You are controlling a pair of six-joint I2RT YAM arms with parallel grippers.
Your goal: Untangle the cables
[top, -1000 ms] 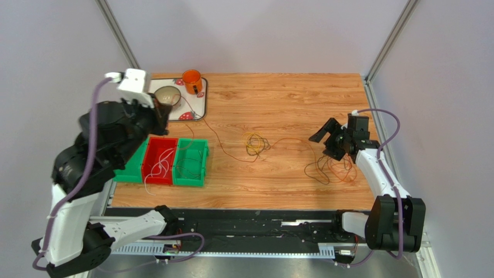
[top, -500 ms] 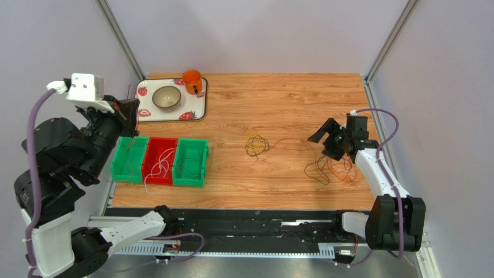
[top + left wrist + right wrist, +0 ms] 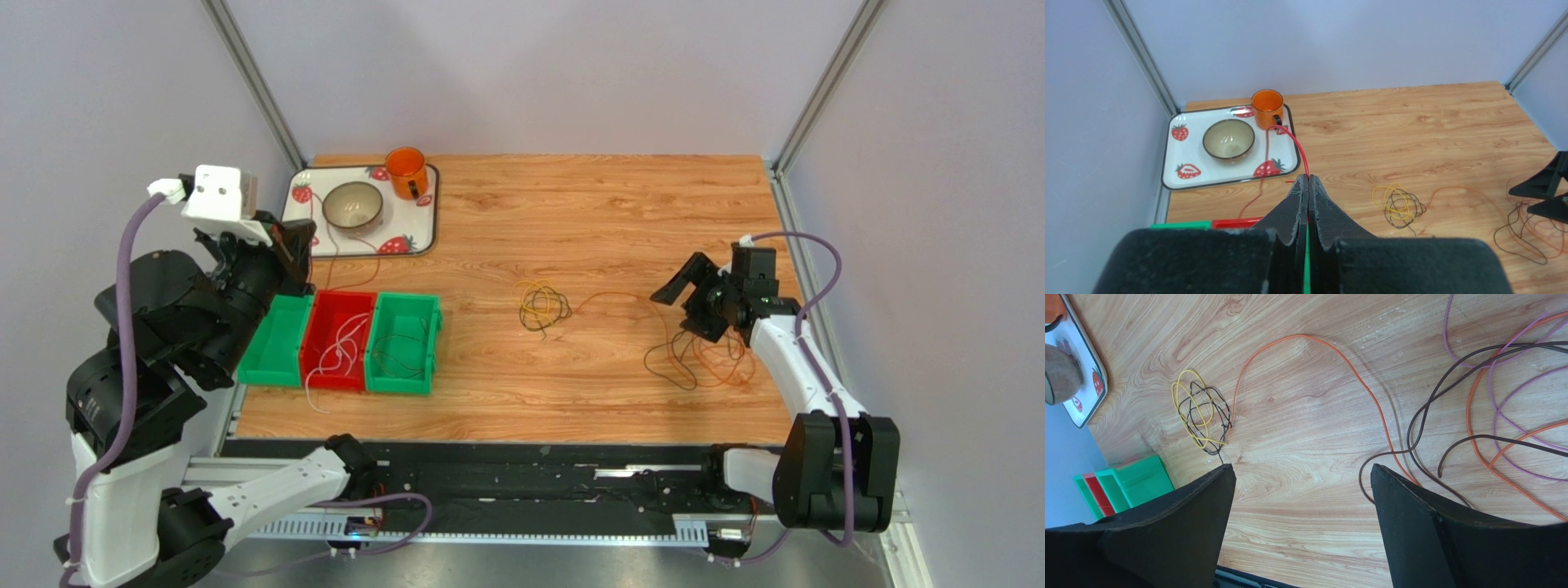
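My left gripper (image 3: 1308,179) is shut on a thin red cable (image 3: 1303,156), which arcs up to the orange mug (image 3: 1267,108) and drops back over the tray's edge. In the top view this gripper (image 3: 298,241) is raised beside the tray. A small yellow and dark coil (image 3: 540,306) lies mid-table, and an orange cable (image 3: 1309,343) runs from it to a loose tangle of dark brown, orange and purple cables (image 3: 699,355). My right gripper (image 3: 1303,471) hangs open over bare wood left of that tangle, touching nothing.
A strawberry-print tray (image 3: 417,227) at the back left carries a bowl (image 3: 352,206) and the mug. Three bins stand near the front left: green (image 3: 272,355), red (image 3: 344,295) with a white cable, green (image 3: 409,298) with a dark cable. Walls close in both sides.
My left arm swung left from over the bowl, then partly back, drawing the red cable off the middle of the table. The right arm has stayed still and open.
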